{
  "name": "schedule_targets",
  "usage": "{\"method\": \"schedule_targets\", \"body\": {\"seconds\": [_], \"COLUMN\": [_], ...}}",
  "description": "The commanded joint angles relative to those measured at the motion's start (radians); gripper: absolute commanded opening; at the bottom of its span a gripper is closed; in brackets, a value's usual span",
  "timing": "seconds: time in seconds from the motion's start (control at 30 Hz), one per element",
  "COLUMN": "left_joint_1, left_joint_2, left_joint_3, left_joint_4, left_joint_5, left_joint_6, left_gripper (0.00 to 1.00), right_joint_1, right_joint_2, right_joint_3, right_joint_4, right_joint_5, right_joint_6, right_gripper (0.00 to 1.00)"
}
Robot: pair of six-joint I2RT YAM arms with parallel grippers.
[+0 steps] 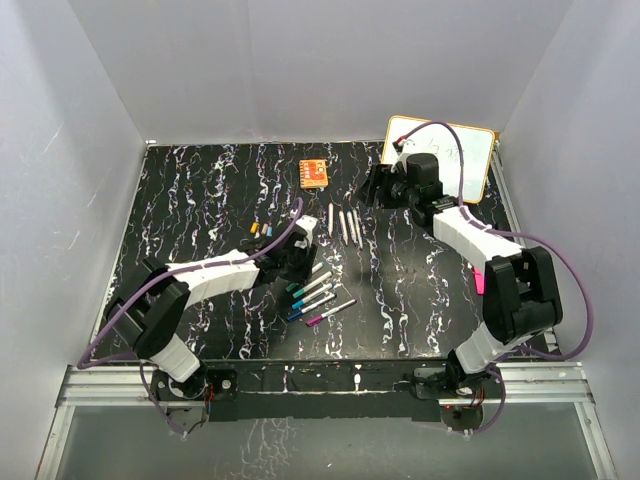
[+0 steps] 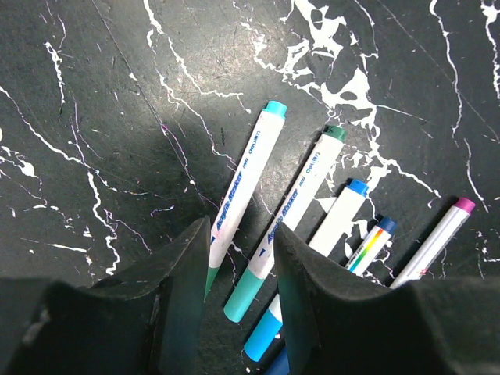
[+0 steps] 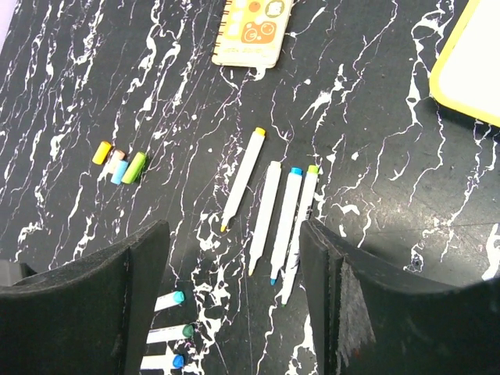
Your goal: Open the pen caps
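Note:
Several capped white pens [image 1: 318, 297] lie in a fan near the table's middle. My left gripper [image 1: 300, 258] is open just above their near ends. In the left wrist view [image 2: 241, 285] a pen with a teal cap [image 2: 248, 294] lies between the fingers and a teal-ended pen [image 2: 244, 178] lies against the left finger, its lower end partly hidden. Several uncapped pens [image 1: 345, 225] lie in a row further back. Loose caps [image 1: 262, 230], yellow, blue and green, lie to their left and show in the right wrist view [image 3: 121, 162]. My right gripper [image 1: 373, 187] is open and empty, high above the uncapped pens [image 3: 269, 205].
An orange square notebook [image 1: 314, 172] lies at the back centre and shows in the right wrist view [image 3: 251, 31]. A yellow-framed whiteboard [image 1: 470, 150] leans at the back right, behind the right arm. White walls close in the table's left, back and right sides.

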Motion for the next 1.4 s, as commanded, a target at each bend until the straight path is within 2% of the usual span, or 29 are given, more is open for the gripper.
{"method": "schedule_targets", "body": {"seconds": [0.0,0.6,0.9,1.0,1.17,1.37], "left_joint_1": [-0.018,-0.039,-0.039,-0.040,-0.038,-0.039], "left_joint_2": [0.009,0.084,0.148,0.165,0.179,0.104], "left_joint_3": [-0.008,0.000,0.021,0.025,0.040,0.087], "left_joint_4": [0.006,-0.037,-0.083,-0.089,-0.099,-0.103], "left_joint_5": [-0.054,-0.142,-0.146,-0.137,-0.127,-0.162], "left_joint_6": [0.018,0.015,0.001,0.000,0.007,0.016], "left_gripper": [0.37,0.36,0.26,0.19,0.00,0.00], "right_joint_1": [-0.004,-0.004,-0.004,-0.004,-0.004,-0.005], "right_joint_2": [-0.073,-0.134,-0.148,-0.145,-0.147,-0.121], "right_joint_3": [-0.018,-0.071,-0.079,-0.078,-0.084,-0.085], "right_joint_4": [0.086,0.096,0.096,0.096,0.096,0.078], "right_joint_5": [0.000,-0.009,-0.007,-0.007,-0.008,-0.054], "right_joint_6": [0.002,0.002,0.001,0.002,0.012,0.051], "right_gripper": [0.66,0.66,0.66,0.66,0.62,0.60]}}
